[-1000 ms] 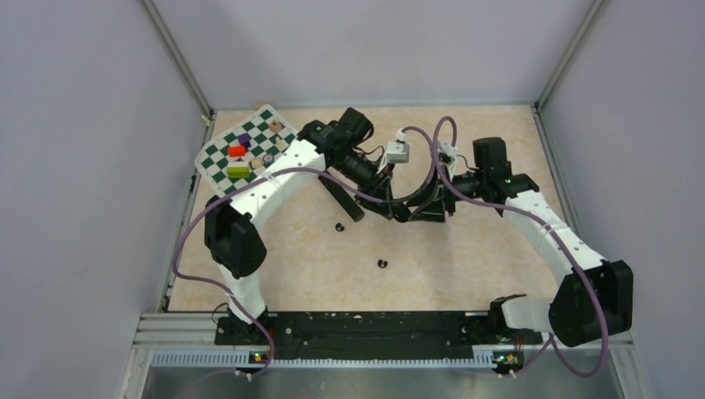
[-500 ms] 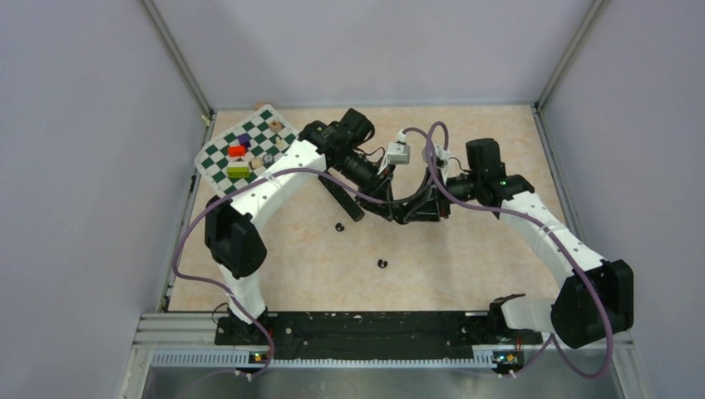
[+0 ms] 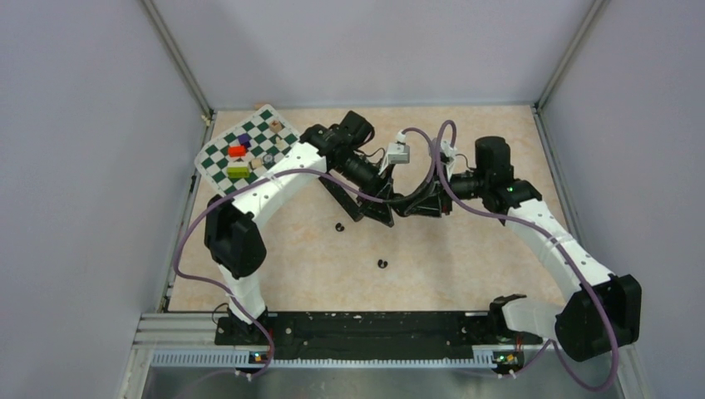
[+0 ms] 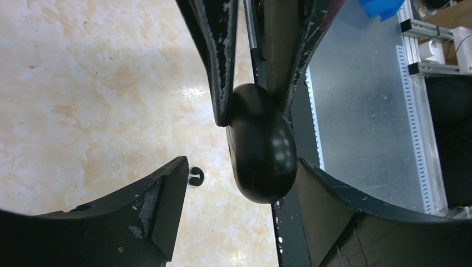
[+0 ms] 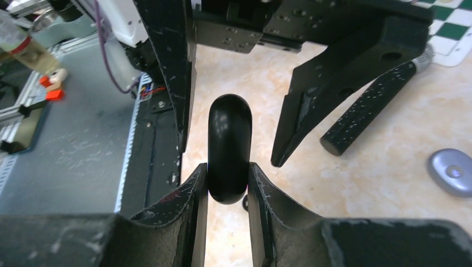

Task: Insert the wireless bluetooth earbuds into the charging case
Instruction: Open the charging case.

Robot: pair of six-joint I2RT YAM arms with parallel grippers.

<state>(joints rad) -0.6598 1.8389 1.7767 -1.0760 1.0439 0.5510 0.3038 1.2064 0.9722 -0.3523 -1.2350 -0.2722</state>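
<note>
Black case (image 5: pixel 229 150): up in the air over the table (image 3: pixel 465 258), with its lid looking shut (I only see a thin seam).
Right gripper (image 5: pixel 227 171): its two fingers squeeze the low end of the case, one on each side.
Left gripper (image 4: pixel 242 164): its fingers stand wide apart, one on each side of the case, and hold nothing.
Near earbud (image 3: pixel 339 226): on the table below the case, toward the arm bases.
Far earbud (image 3: pixel 382 264): on the table too, further from the case than the first one.
Microphone (image 5: pixel 367 111): lying on the table beside the case.
Slip risk: the case is smooth and round and only one end is pinched, so it could pop out and fall.
Bump risk: if the left fingers close crooked, they could knock the case loose or twist it.
Lid risk: with the lid shut, no earbud can go in.
</note>
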